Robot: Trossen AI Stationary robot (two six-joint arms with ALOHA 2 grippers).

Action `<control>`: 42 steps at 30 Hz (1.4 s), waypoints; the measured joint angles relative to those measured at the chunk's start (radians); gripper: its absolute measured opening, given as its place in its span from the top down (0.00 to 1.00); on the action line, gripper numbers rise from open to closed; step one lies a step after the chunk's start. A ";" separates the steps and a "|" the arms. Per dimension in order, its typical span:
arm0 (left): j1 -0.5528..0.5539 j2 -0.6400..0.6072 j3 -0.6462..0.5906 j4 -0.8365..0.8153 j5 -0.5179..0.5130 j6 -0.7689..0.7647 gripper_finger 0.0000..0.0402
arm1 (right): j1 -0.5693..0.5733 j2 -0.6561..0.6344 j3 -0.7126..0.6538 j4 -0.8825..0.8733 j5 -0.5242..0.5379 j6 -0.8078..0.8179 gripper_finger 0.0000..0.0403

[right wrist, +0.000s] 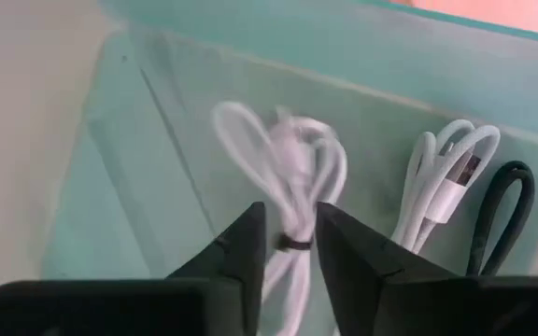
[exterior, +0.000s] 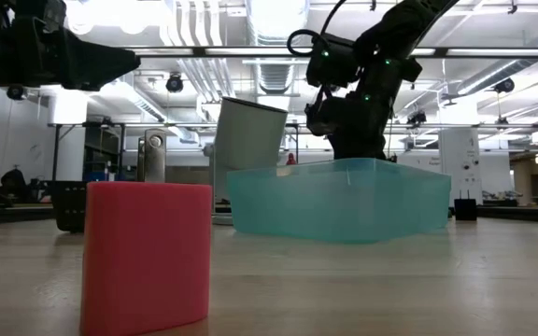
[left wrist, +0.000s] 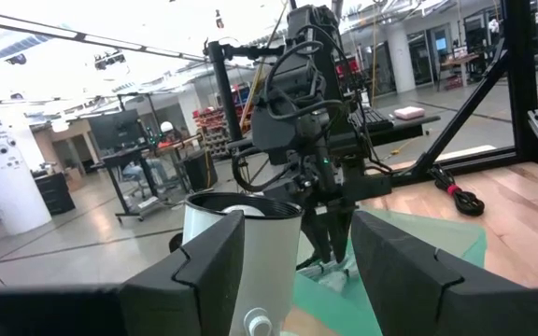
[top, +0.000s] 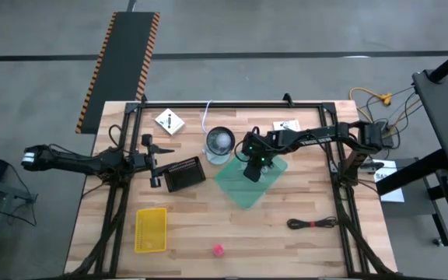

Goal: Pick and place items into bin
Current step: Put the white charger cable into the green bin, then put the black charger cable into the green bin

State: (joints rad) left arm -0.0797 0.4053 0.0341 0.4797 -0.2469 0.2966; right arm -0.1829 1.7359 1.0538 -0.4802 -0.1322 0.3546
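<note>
Hovering inside the teal bin [top: 247, 185] at table centre, the right gripper [right wrist: 288, 245] has its fingers slightly parted around a white coiled cable [right wrist: 288, 173]; another white cable [right wrist: 446, 182] and a dark loop [right wrist: 502, 210] lie at its 3 o'clock. The left gripper [left wrist: 297, 257], fingers spread, waits at 9 o'clock

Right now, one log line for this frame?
right tool: inside teal bin, fingers around white coiled cable | bin also holds: second white cable, dark cable | left tool: waiting, open
</note>
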 joint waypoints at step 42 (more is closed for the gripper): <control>0.000 0.000 0.000 -0.043 0.000 -0.001 0.55 | 0.473 -0.034 0.248 -0.616 0.080 0.235 0.68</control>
State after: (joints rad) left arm -0.0795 0.4057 0.0341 0.4366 -0.2470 0.2958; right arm 0.2904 1.7020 1.3018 -1.0962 -0.0525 0.5895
